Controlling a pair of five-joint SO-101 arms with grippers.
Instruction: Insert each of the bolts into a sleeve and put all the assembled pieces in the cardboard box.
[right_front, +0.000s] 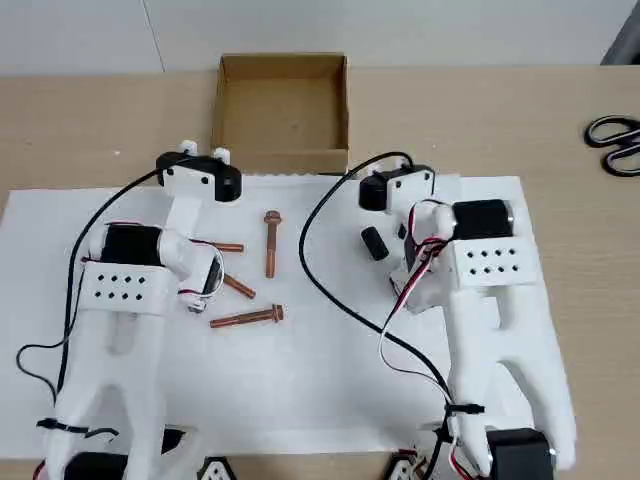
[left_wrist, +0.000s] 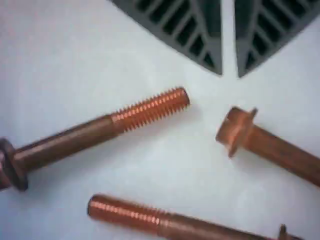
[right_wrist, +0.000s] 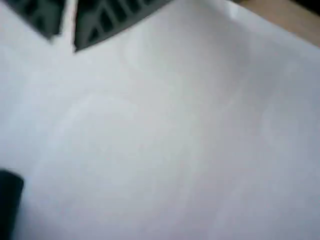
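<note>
White paper (right_front: 330, 380) covers a wooden table (right_front: 100, 130), with scissors (right_front: 615, 143) on bare wood. Five bolts (right_front: 271, 243) lie on the paper by the left gripper (left_wrist: 228, 70), and a sleeve (right_front: 375, 243) lies near the right gripper (right_wrist: 70, 35). The box (right_front: 283, 160) sits beyond. Both grippers are nearly closed and empty.

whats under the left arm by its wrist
A far bolt and a near bolt poke out from under the left arm. From above, the arm covers their other ends and another bolt beneath.

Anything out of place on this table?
Nothing damaged or spilled. Five bolts lie scattered at mixed angles on the white sheet, but I see just one black sleeve. Scissors lie off the sheet, unrelated to the job.
</note>
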